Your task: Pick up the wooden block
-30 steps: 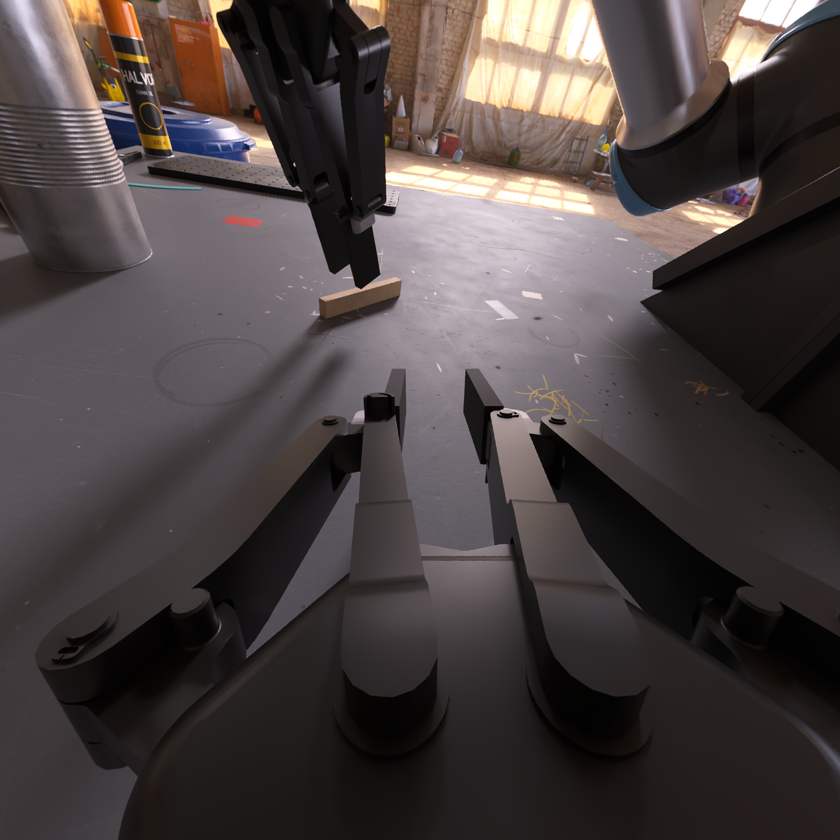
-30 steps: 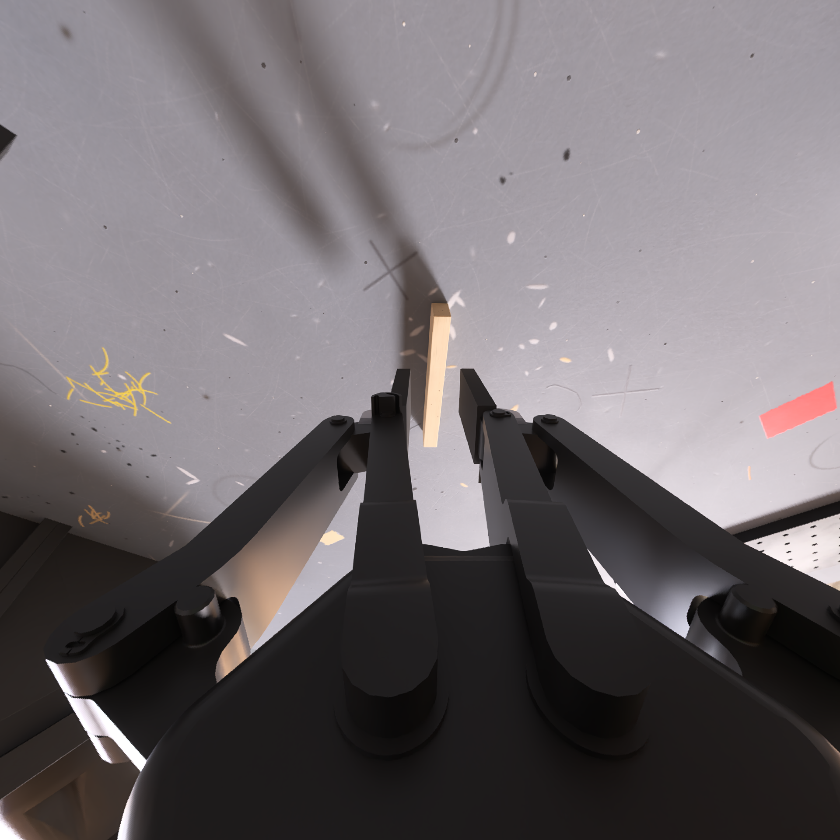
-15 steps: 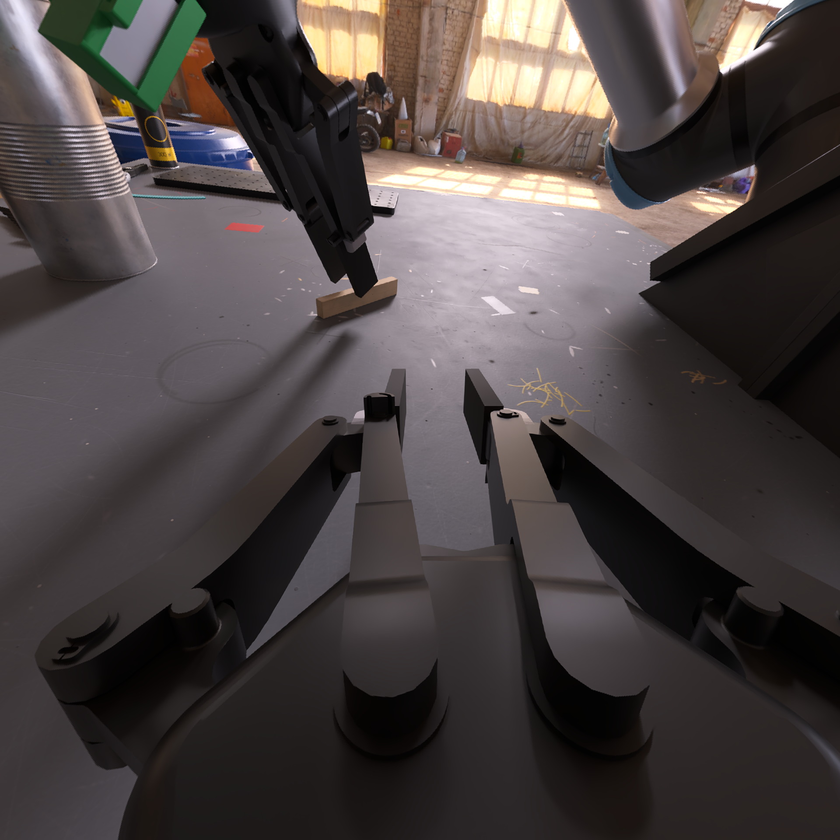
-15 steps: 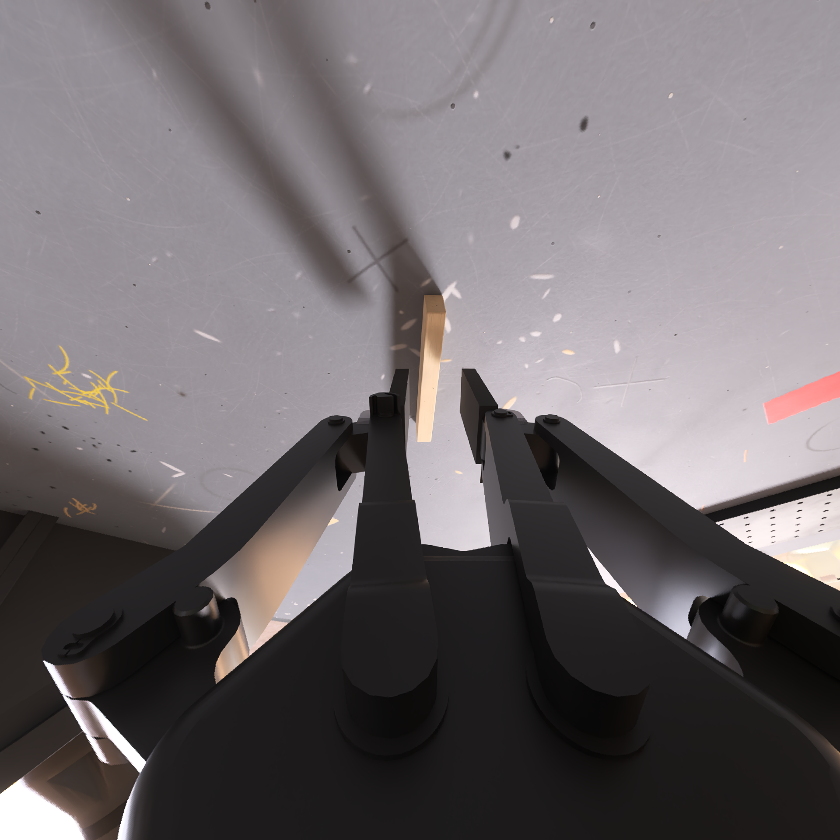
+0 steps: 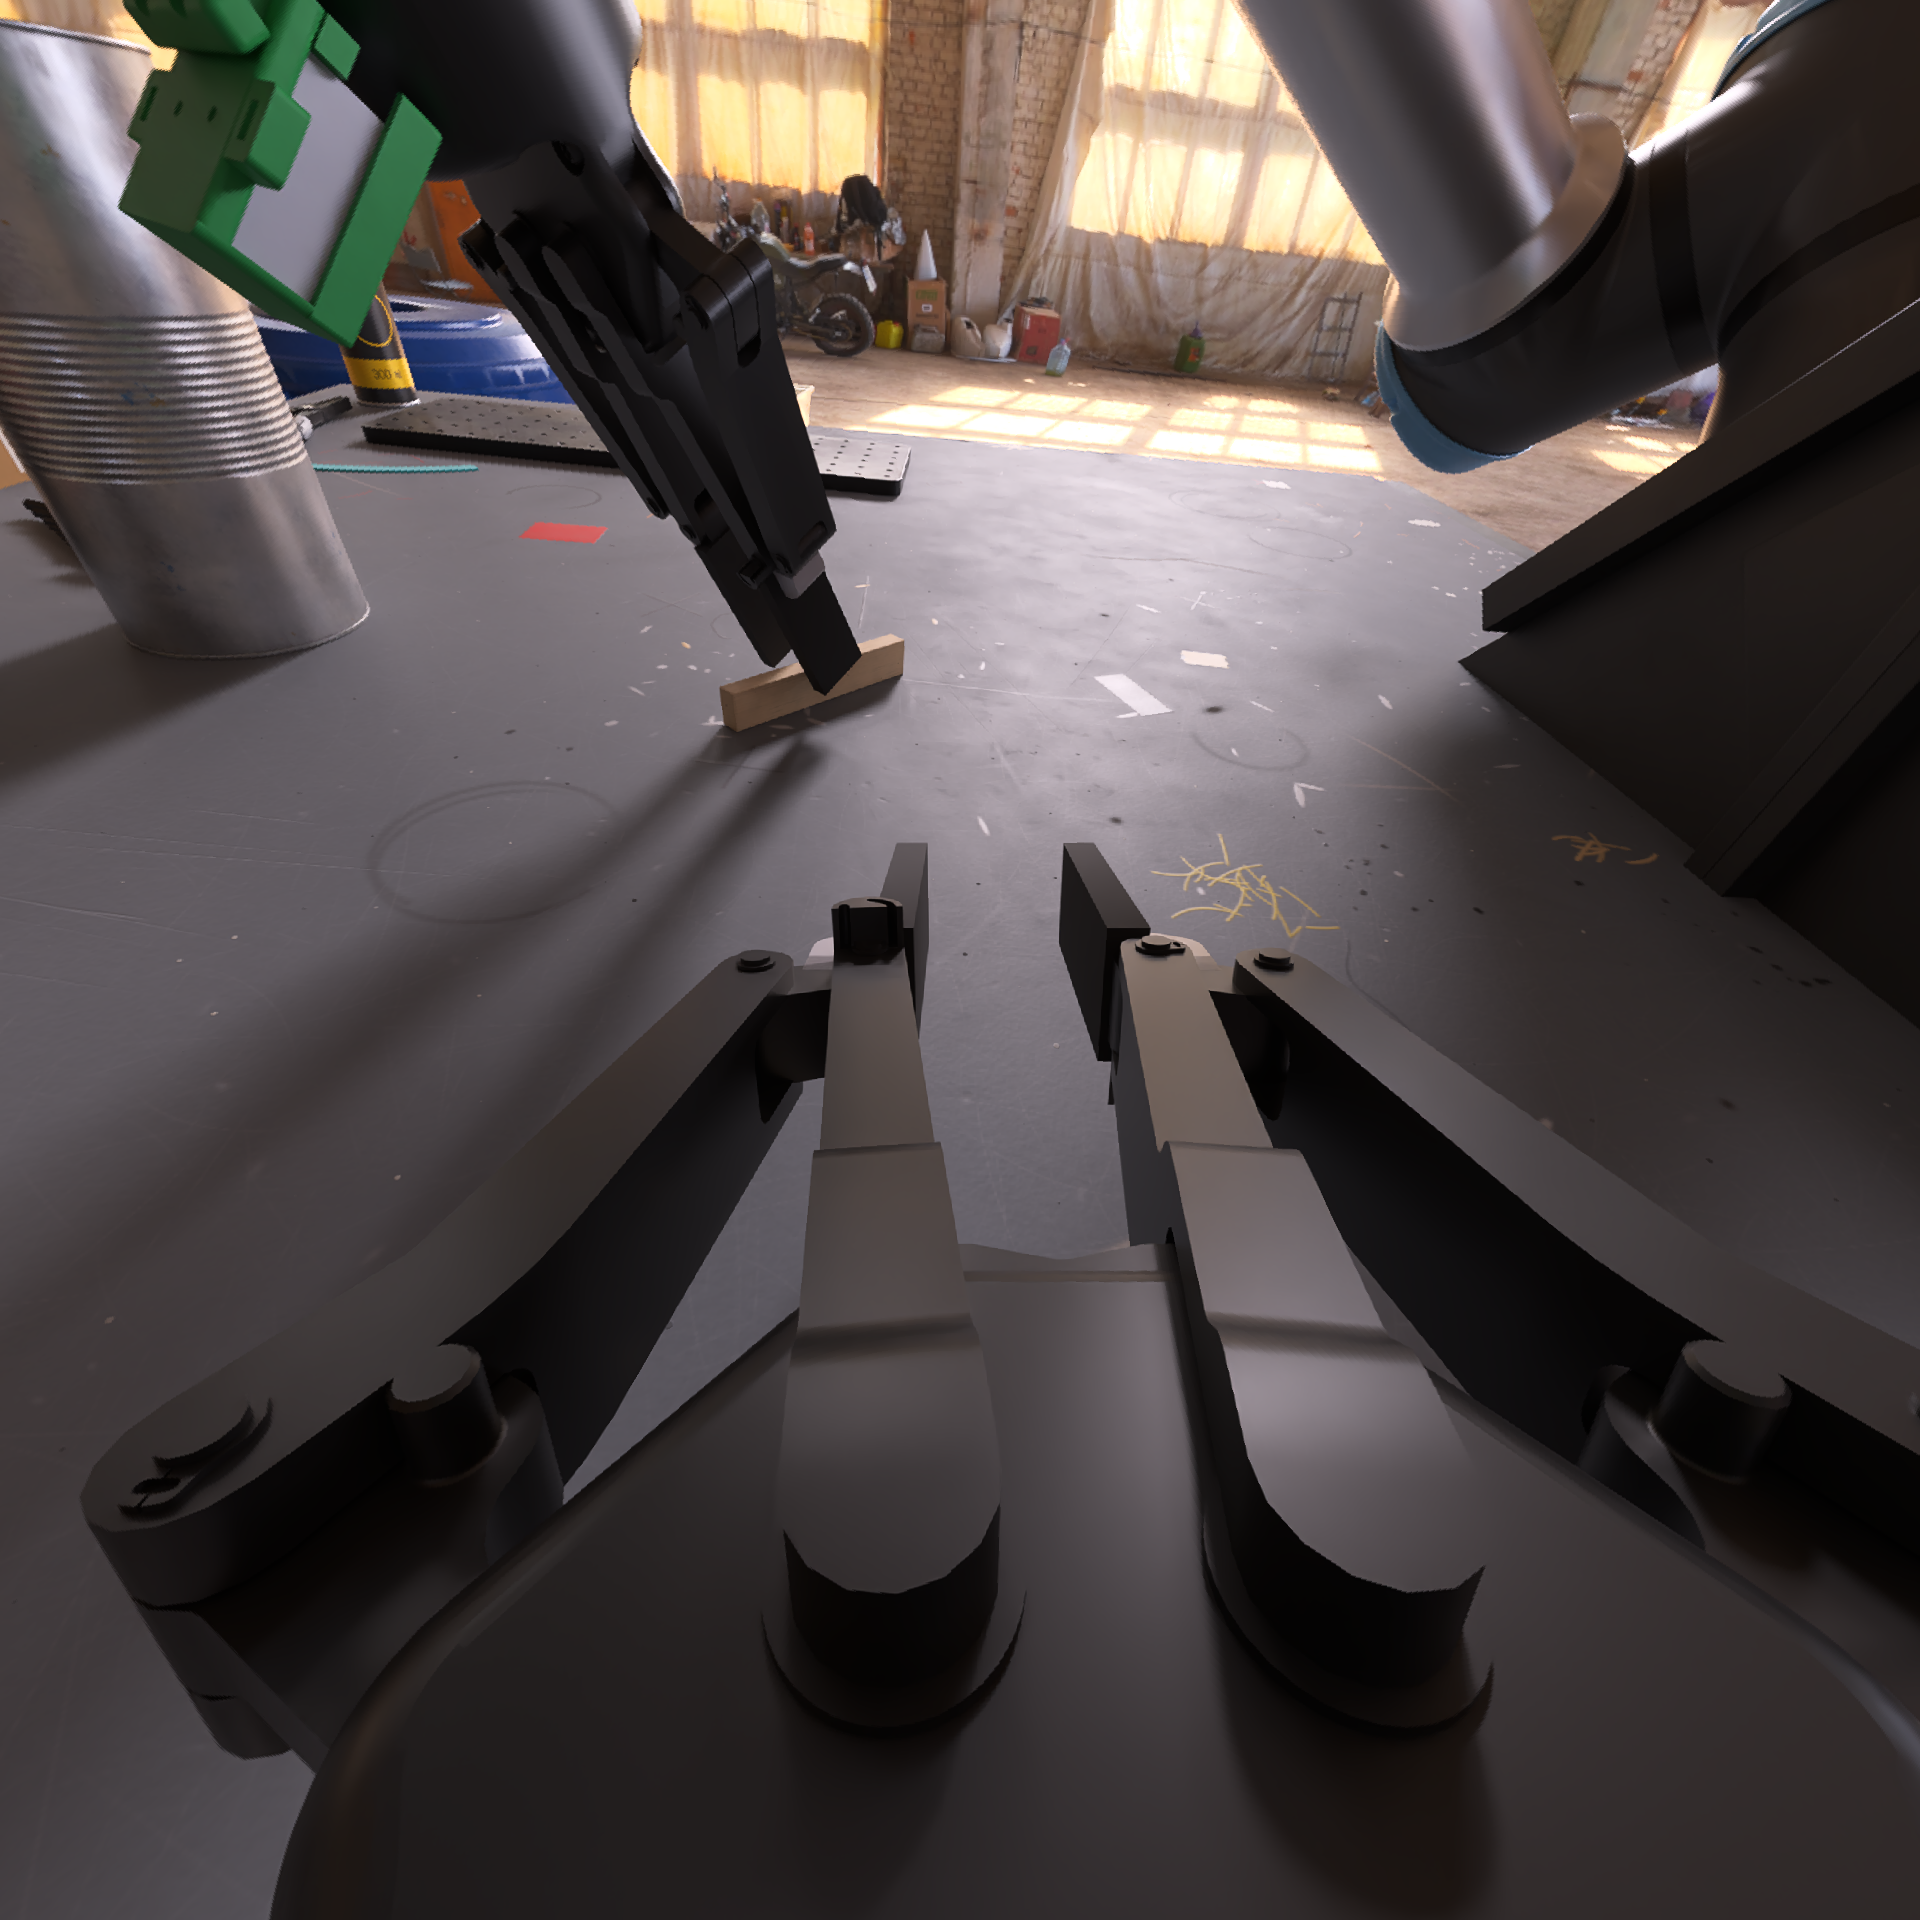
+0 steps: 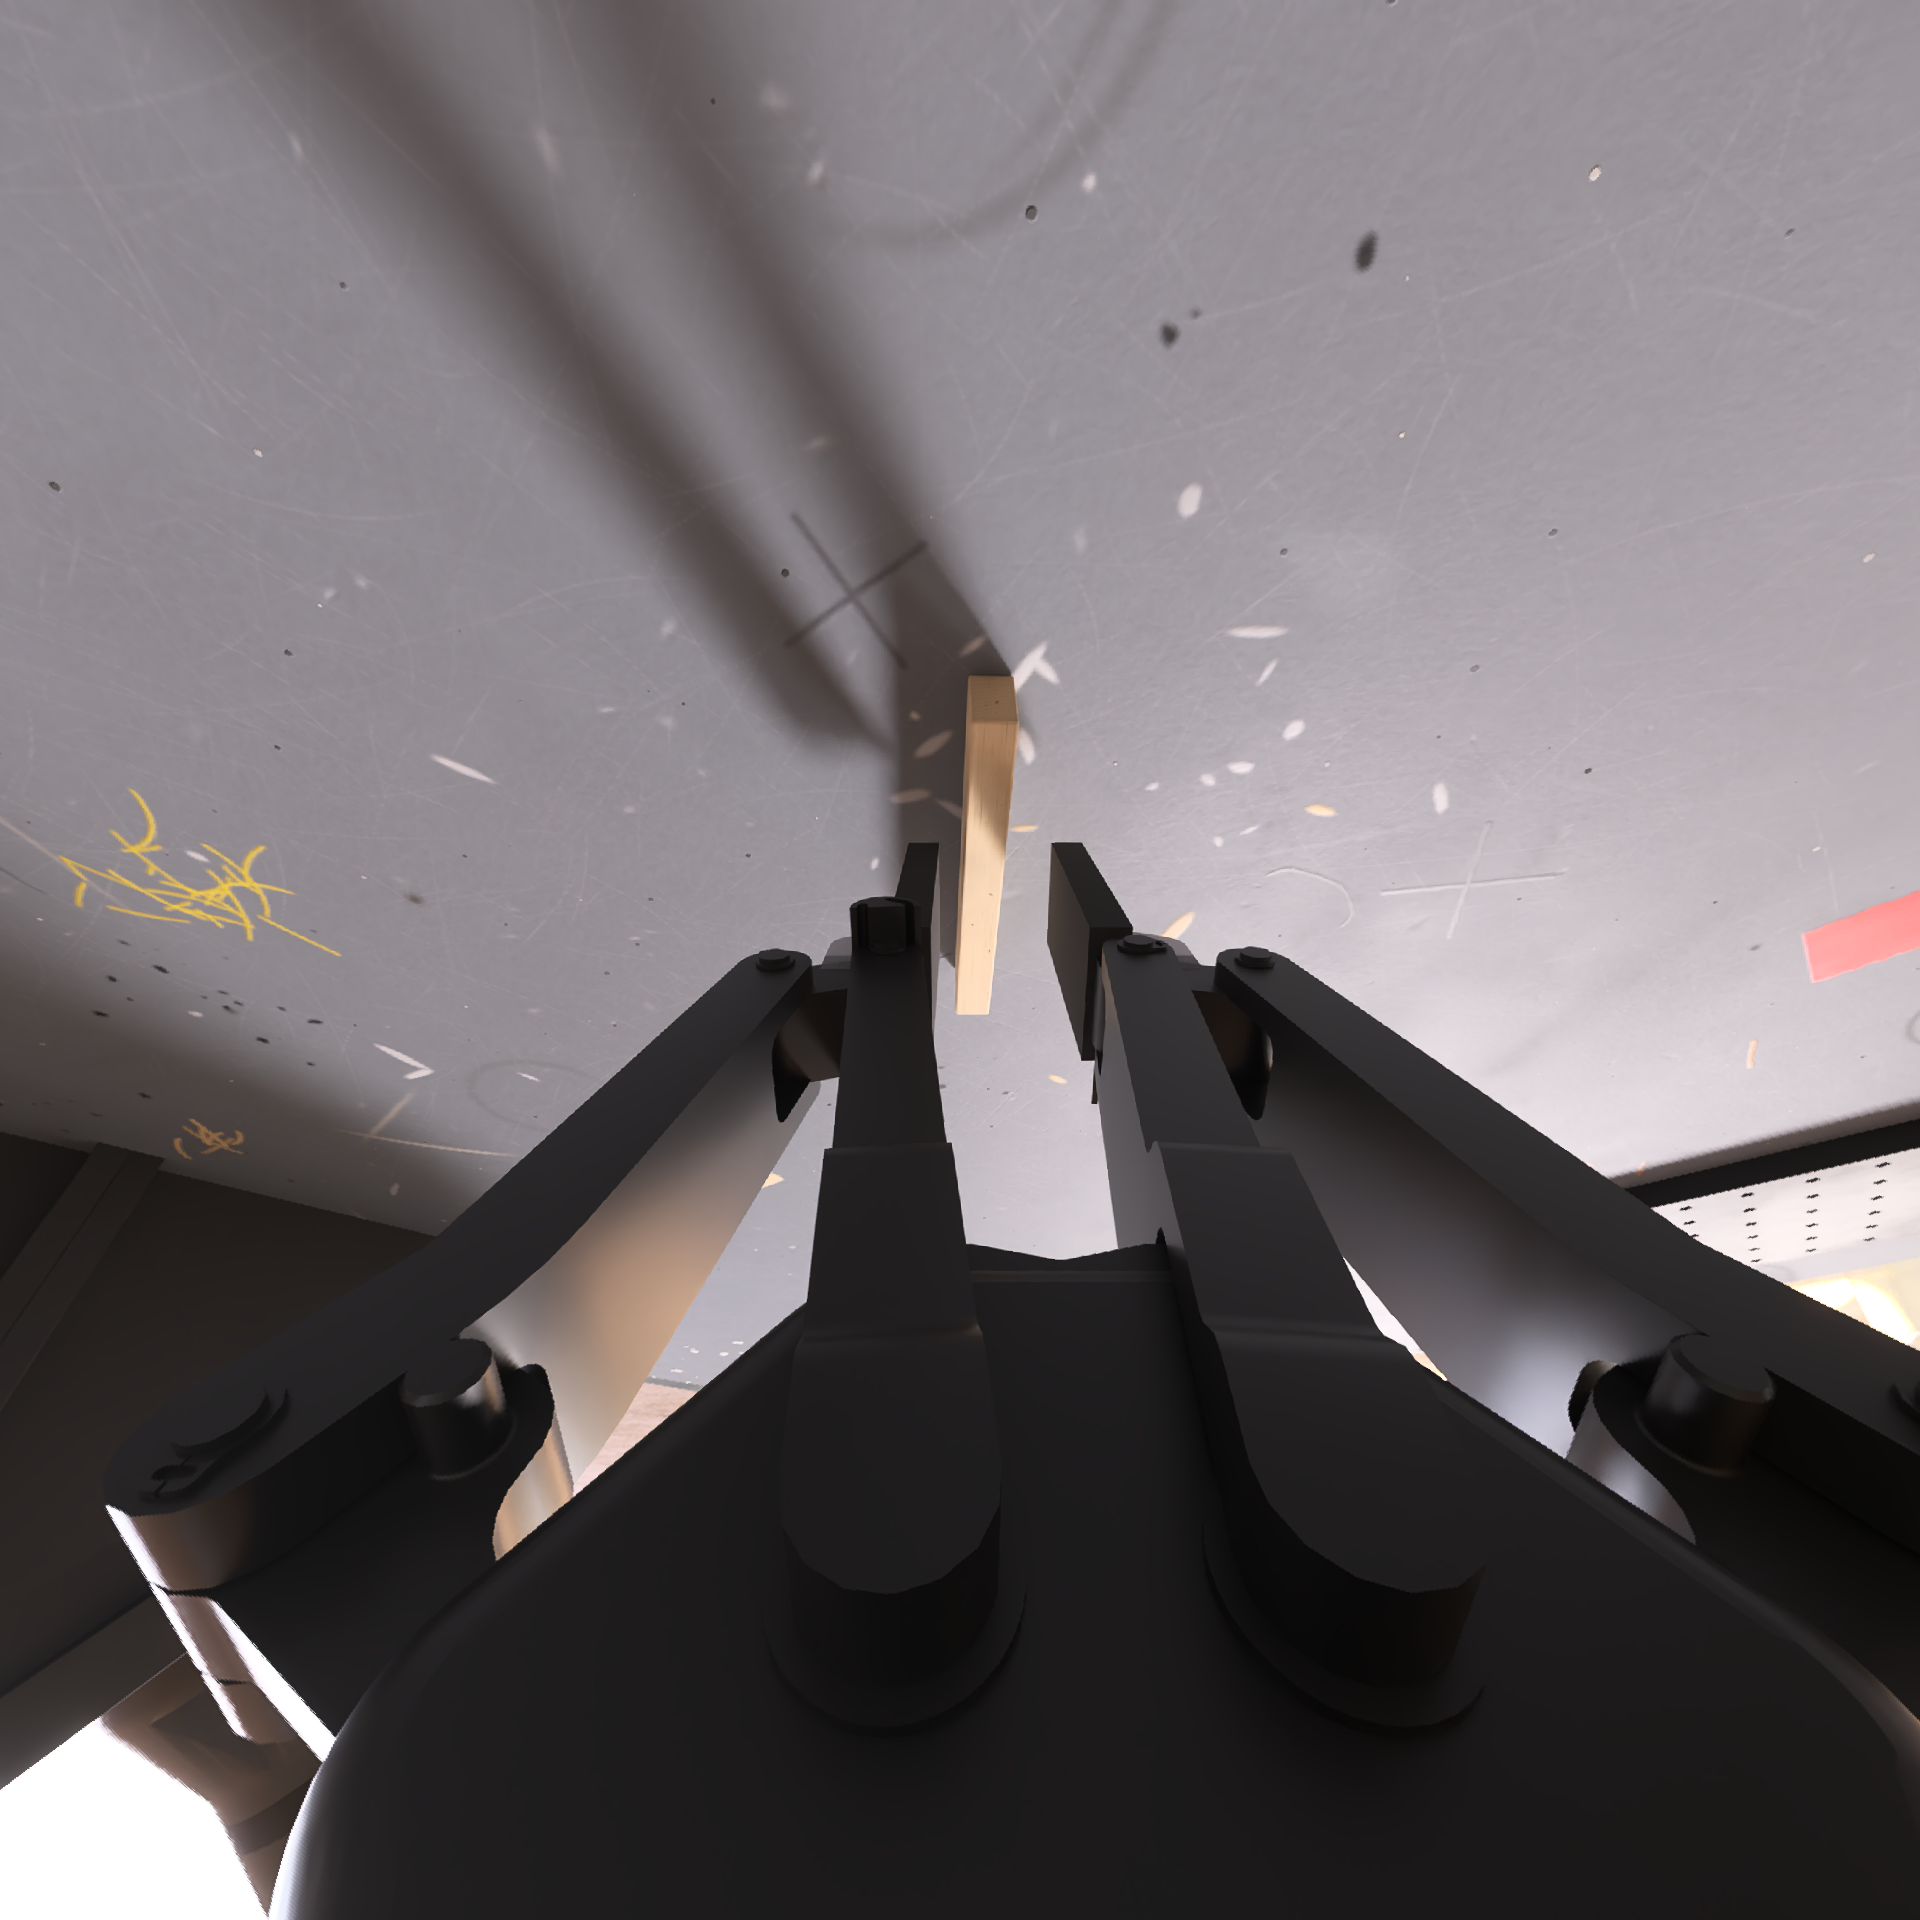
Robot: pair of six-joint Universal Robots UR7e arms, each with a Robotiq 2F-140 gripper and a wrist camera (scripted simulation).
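The wooden block is a short pale bar lying flat on the dark grey table. My right gripper leans down onto it from the upper left, and one fingertip covers the block's middle. In the right wrist view the block runs lengthwise between the fingers of the right gripper, with a gap on each side; the jaws are open. My left gripper is open and empty, low over the table, well in front of the block.
A silver cylinder stands at the far left, with a black perforated board behind it. A dark sloped body fills the right side. The right arm crosses overhead. A red patch and yellow scribbles mark the table.
My right gripper has tilted and come lower, and its fingertips now reach down around the block's middle. The block has not moved. My left gripper stays open.
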